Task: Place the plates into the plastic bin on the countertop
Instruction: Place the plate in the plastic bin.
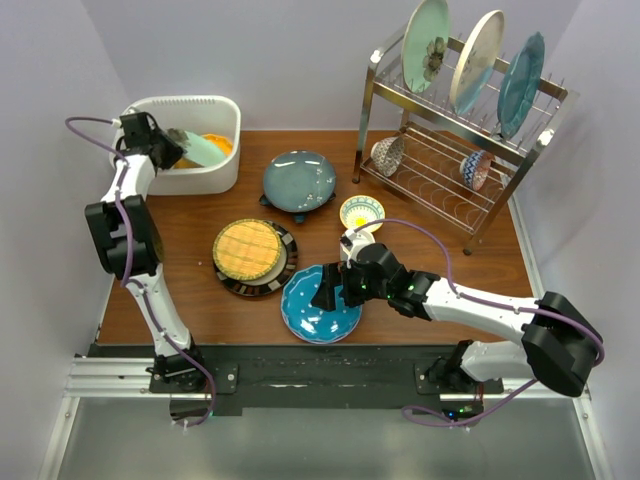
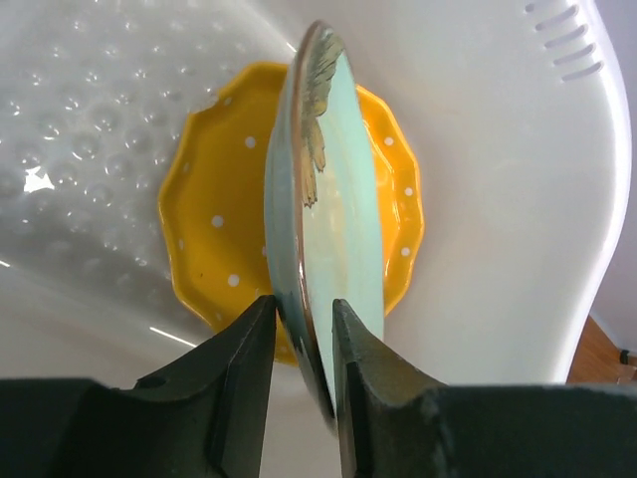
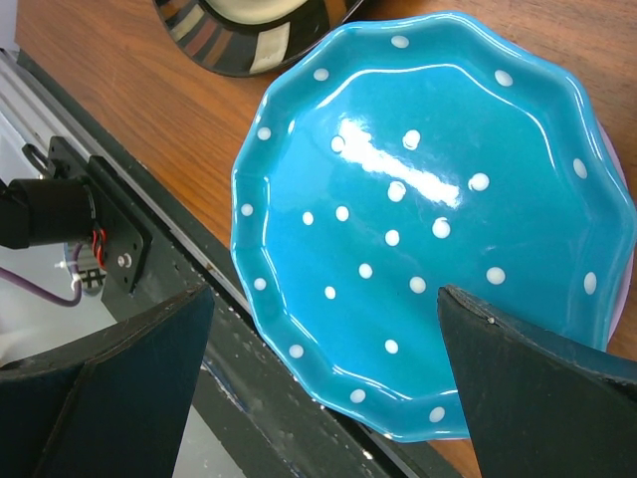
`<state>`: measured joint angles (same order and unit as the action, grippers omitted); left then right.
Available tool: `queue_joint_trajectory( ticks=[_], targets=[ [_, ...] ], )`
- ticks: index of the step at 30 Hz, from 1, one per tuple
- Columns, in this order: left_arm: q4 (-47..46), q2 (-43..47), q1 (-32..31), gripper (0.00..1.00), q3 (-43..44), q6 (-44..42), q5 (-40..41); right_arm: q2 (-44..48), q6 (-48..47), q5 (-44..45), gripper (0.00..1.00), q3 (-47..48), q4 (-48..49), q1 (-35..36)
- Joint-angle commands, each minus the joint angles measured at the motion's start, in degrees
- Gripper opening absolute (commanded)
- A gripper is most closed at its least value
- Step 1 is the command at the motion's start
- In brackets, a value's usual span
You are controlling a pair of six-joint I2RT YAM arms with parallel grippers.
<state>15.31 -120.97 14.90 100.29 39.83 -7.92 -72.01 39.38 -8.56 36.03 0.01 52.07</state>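
Observation:
My left gripper (image 1: 178,145) (image 2: 304,304) reaches into the white plastic bin (image 1: 215,180) (image 2: 518,199). Its fingers stand slightly apart around the rim of a pale green floral plate (image 1: 205,150) (image 2: 338,219), which is on edge, with a gap on the left side. Beneath it an orange dotted plate (image 1: 220,143) (image 2: 214,229) lies flat in the bin. My right gripper (image 1: 333,290) (image 3: 323,299) hovers wide open over a blue dotted plate (image 1: 315,310) (image 3: 418,199) on the countertop (image 1: 190,240).
A black-rimmed plate with a woven yellow centre (image 1: 250,250) (image 3: 249,40) and a dark teal pot (image 1: 298,180) lie on the wood. A small patterned bowl (image 1: 361,212) sits by my right arm. The wire rack (image 1: 450,150) at back right holds three upright plates and two bowls.

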Motion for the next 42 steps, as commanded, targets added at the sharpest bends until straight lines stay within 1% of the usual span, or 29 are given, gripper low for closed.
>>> queue_joint_trajectory(
  ticks=[1, 5, 13, 18, 23, 31, 37, 42],
  targets=[
    [-2.1, 1.5, 1.6, 0.35, 2.5, 0.2, 0.8, 0.0, -0.9, -0.5, 0.99, 1.7, 0.2, 0.1],
    [-1.6, 1.5, 2.1, 0.40, 2.5, 0.6, 1.1, 0.4, -0.9, -0.4, 0.99, 1.5, 0.2, 0.1],
    [-0.6, 1.4, 2.5, 0.42, 3.0, 0.5, 0.8, 0.3, -0.7, -0.6, 0.99, 1.5, 0.2, 0.2],
    [0.1, 1.5, 2.8, 0.47, 3.3, 0.3, 0.1, 0.4, -0.6, -0.7, 0.99, 1.5, 0.2, 0.1],
    [1.1, 1.5, 2.9, 0.48, 4.9, -0.2, -0.9, 0.6, -0.6, -0.8, 0.99, 1.4, 0.2, 0.1],
    [5.0, 2.2, 2.9, 0.60, 7.0, -1.9, 3.3, 0.7, -0.6, -1.0, 0.99, 1.5, 0.4, 0.1],
    [5.7, 2.1, 3.5, 0.61, 6.8, -2.4, 1.9, 0.6, -0.6, -1.3, 0.99, 1.6, 0.5, 0.2],
    [3.9, 3.9, 3.5, 0.61, 5.8, -2.3, 0.1, 1.1, -0.6, -1.0, 0.99, 1.7, 0.2, 0.2]
  ],
)
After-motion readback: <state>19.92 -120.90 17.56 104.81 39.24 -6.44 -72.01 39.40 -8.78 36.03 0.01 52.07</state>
